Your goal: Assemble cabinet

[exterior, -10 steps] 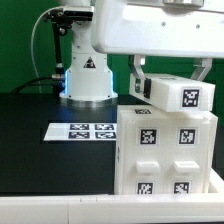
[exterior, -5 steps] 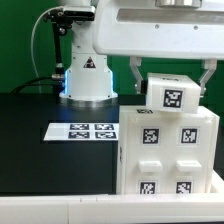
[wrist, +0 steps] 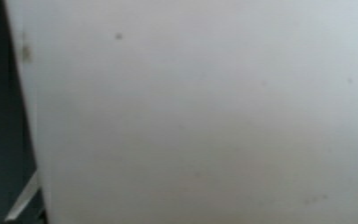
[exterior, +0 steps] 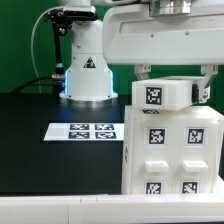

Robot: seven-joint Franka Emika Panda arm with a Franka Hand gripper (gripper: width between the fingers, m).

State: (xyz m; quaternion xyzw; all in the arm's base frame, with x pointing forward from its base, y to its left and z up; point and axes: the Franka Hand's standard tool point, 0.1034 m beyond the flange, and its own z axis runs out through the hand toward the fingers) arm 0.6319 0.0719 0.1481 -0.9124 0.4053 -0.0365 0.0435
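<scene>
Cabinet (exterior: 172, 140) cut off at frame edge, its top box (exterior: 165, 93) pinched between gripper (exterior: 172, 88) fingers.

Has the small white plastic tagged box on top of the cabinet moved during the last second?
Yes. The small white box turned, judged against the marker board.

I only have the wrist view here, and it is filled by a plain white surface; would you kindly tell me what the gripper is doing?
Observer: In the exterior view the gripper straddles a small white tagged block, a finger on each side.
Operator: Thank you. Where does that block sit?
Observer: On top of the white box-shaped cabinet, which shows four black-and-white tags on its front.
Operator: Is anything else on the table?
Observer: The marker board lies flat on the black table, toward the exterior view's left of the cabinet.
</scene>
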